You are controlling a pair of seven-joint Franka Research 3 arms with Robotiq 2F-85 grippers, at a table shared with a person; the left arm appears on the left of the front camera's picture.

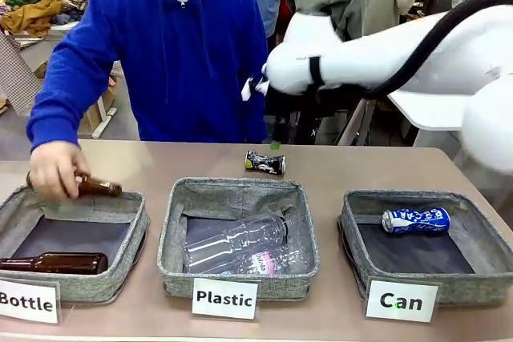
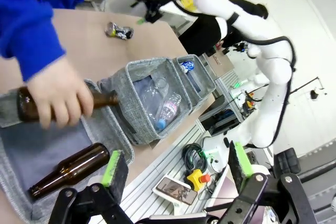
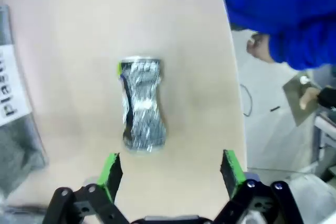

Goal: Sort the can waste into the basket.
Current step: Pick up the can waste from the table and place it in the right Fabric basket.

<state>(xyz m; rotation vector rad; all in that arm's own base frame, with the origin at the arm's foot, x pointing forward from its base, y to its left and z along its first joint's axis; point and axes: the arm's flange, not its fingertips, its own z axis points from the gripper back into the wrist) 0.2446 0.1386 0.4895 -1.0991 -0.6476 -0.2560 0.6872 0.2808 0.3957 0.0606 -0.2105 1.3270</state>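
Observation:
A dented black can [image 1: 265, 162] lies on its side on the table behind the middle bin. The right wrist view looks straight down on that can [image 3: 142, 103]. My right gripper [image 3: 170, 171] hovers above it, open, with nothing between the green pads [image 3: 110, 174]. A blue and white can [image 1: 414, 219] lies inside the grey basket [image 1: 481, 234] carded "Can" at the right. My left gripper [image 2: 176, 163] is open and empty, off the table's left end; from there I see the black can [image 2: 119, 31] and the basket [image 2: 206, 73].
A person in a blue hoodie holds a brown bottle [image 1: 98, 187] in one hand [image 1: 54, 170] over the "Bottle" bin [image 1: 135, 234], where another brown bottle [image 1: 56, 263] lies. The "Plastic" bin [image 1: 172, 258] holds clear bottles [image 1: 236, 242].

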